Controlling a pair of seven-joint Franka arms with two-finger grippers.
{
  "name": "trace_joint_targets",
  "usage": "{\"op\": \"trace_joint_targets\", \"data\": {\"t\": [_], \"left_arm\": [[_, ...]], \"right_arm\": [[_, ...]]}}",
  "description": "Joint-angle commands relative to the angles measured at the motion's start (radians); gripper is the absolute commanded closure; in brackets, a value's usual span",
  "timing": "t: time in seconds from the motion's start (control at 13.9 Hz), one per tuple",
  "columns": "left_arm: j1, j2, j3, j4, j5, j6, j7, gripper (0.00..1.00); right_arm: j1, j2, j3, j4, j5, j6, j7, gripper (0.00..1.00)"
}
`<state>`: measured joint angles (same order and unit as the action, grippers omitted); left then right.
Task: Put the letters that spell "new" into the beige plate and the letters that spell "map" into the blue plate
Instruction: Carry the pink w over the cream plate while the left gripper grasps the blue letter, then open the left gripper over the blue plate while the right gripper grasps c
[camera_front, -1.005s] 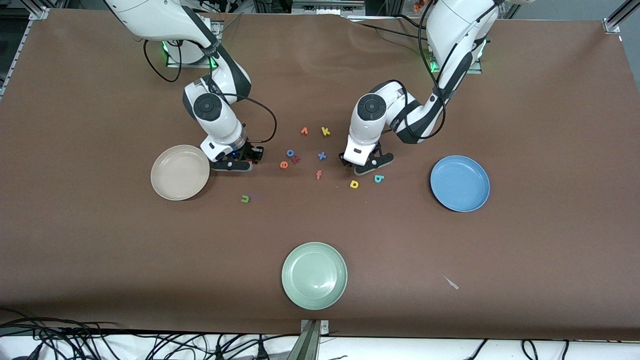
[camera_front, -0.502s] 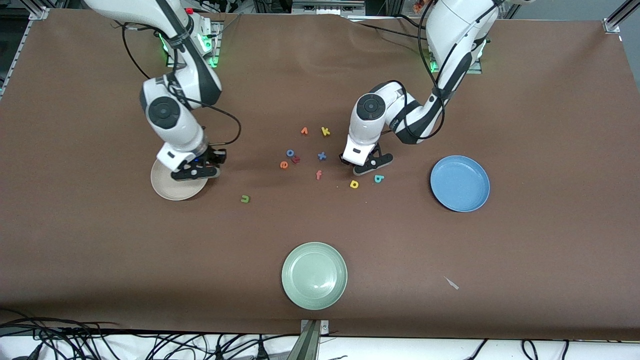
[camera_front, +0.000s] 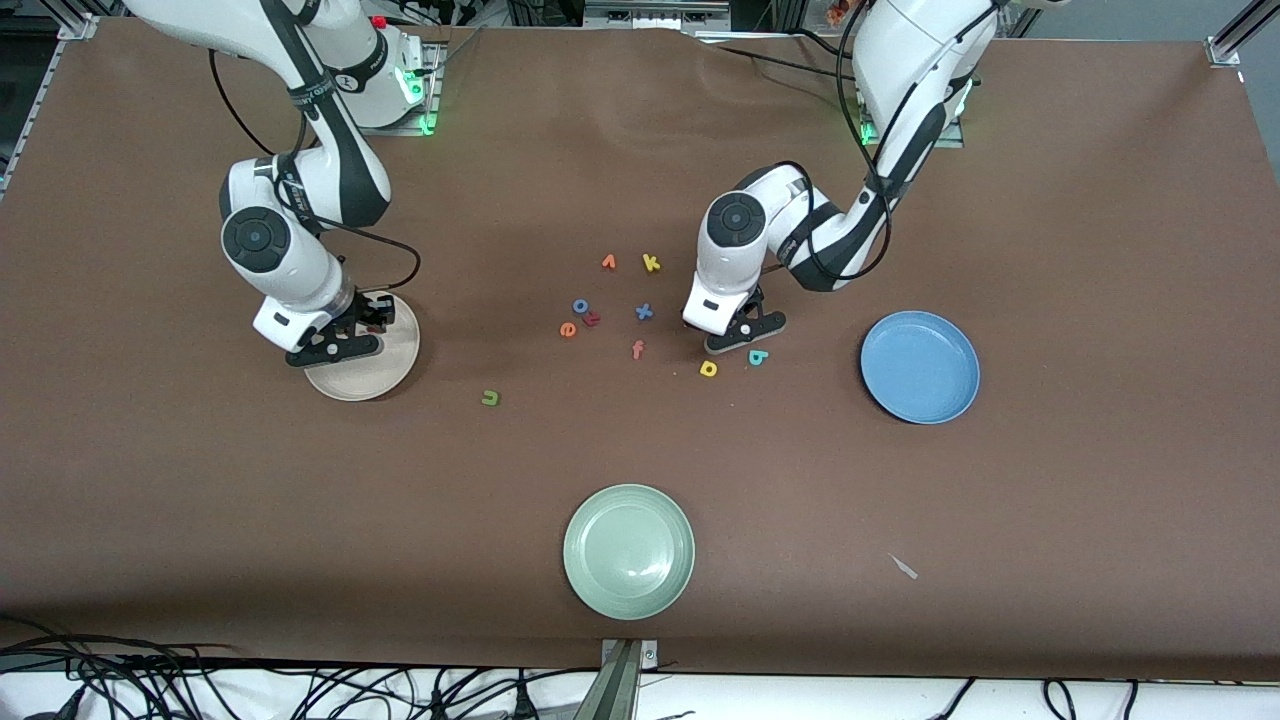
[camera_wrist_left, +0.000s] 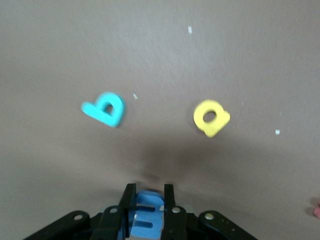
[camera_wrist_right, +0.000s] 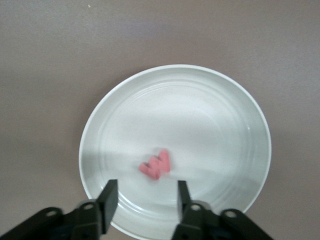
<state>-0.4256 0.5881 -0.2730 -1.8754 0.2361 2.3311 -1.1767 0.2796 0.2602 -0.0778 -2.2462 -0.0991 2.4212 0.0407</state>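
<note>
My right gripper (camera_front: 335, 345) hangs open over the beige plate (camera_front: 378, 372). In the right wrist view the salmon-red w (camera_wrist_right: 156, 165) shows against the plate's (camera_wrist_right: 235, 125) inside, clear of the right gripper (camera_wrist_right: 145, 197). My left gripper (camera_front: 735, 335) is low at the table, shut on the blue m (camera_wrist_left: 147, 207). Just ahead of the left gripper (camera_wrist_left: 147, 192) lie the teal p (camera_wrist_left: 105, 109) and the yellow a (camera_wrist_left: 211, 117). On the table the green n (camera_front: 490, 398) lies alone, and the orange e (camera_front: 568, 329) sits in the middle cluster. The blue plate (camera_front: 920, 367) holds nothing.
Beside the orange e lie a dark red z (camera_front: 592, 319), a blue o (camera_front: 580, 305), a blue x (camera_front: 644, 312) and an f (camera_front: 637, 349). An orange v (camera_front: 608, 262) and a yellow k (camera_front: 651, 263) lie nearer the bases. A pale green plate (camera_front: 628, 551) sits nearest the front camera.
The right arm swung from the letter cluster to over the beige plate, opened and let go of the w. The left gripper closed on the blue m.
</note>
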Motion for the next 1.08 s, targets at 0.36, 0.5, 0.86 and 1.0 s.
{"op": "trace_joint_targets", "data": {"t": [0.36,0.5,0.86,1.0], "left_arm": [[0.187,-0.017,0.000,0.252,-0.132,-0.421,0.470,1.00],[0.263,-0.028,0.001,0.251,-0.132,-0.453,0.610,1.00],[0.404,-0.022,0.009,0.245,-0.110,-0.573,0.970,1.00],[0.442,-0.007,0.017,0.239,-0.046,-0.619,1.102,1.00]], "right_arm": [[0.030,0.104,0.130,0.149,-0.001,-0.001,0.273,0.36],[0.093,0.200,0.130,0.270,-0.001,-0.002,0.377,0.36],[0.145,0.372,0.121,0.459,-0.008,-0.002,0.441,0.36],[0.145,0.389,0.107,0.470,-0.011,0.006,0.436,0.36]]}}
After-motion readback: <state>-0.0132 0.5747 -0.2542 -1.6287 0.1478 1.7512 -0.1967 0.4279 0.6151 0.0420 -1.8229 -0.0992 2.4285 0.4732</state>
